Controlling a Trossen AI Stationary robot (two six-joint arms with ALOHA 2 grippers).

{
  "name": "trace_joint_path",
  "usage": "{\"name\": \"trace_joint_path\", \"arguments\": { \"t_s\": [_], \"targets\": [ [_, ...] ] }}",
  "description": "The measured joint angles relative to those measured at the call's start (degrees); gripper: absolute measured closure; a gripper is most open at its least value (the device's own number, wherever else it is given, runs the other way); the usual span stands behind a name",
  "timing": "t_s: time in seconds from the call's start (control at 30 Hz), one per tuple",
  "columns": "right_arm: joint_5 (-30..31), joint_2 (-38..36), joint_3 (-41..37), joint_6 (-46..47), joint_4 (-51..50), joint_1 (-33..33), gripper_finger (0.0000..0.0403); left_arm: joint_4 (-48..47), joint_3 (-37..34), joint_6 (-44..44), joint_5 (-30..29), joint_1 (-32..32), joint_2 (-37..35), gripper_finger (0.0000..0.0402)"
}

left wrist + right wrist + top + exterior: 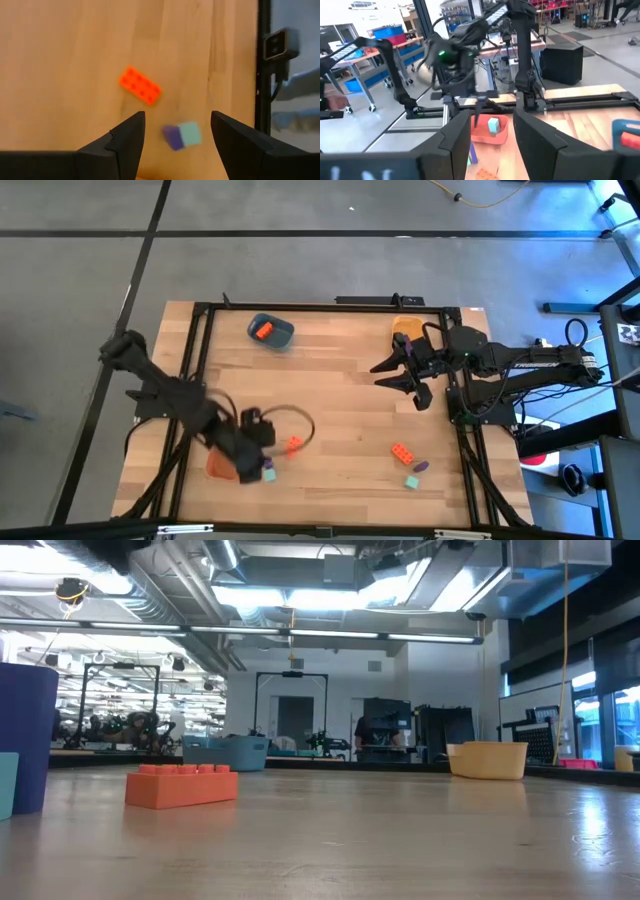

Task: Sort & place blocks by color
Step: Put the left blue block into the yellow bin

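At the lower left of the overhead frame my left gripper [262, 465] hangs over the orange bowl [220, 467], fingers partly open and holding nothing — a purple block [171, 137] and a teal block [190, 134] lie touching beneath them, an orange block [140, 85] nearby. My right gripper [400, 375] waits at the right, fingers apart. No lettering is legible.

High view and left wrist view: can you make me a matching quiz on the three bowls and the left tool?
1 blue bowl
2 yellow bowl
3 orange bowl
4 left tool

A partly under the left arm
B open, over a purple block and a teal block
C holds an orange-red block
D beside the right arm

Pairs: 1-C, 2-D, 3-A, 4-B
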Motion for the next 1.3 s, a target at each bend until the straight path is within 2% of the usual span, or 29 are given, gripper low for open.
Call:
{"name": "trace_joint_path", "arguments": {
  "t_s": [0.1, 0.3, 0.57, 0.93, 1.3],
  "targets": [
    [0.06, 0.0, 0.0, -0.11, -1.13, 0.0, 0.0251, 2.31, 0.0, -5.2, -2.19, -3.0, 3.98, 0.0183],
    [1.64, 0.0, 0.0, -0.21, -1.99, -0.02, 0.0251, 1.4, 0.0, -7.23, -3.31, -4.03, 9.18, 0.0183],
    [1.62, 0.0, 0.0, -1.96, -2.04, -0.02, 0.0251, 0.44, -0.01, -7.21, 0.16, -4.01, 13.77, 0.0184],
    [1.62, 0.0, 0.0, -2.92, -2.28, -0.02, 0.0251, -1.68, -0.04, -7.06, -0.47, -1.95, 15.74, 0.0186],
    [1.62, 0.0, 0.0, -3.0, -2.25, -0.02, 0.0251, -1.71, -0.04, -8.18, 2.81, -1.23, 15.74, 0.0236]
  ]
}}
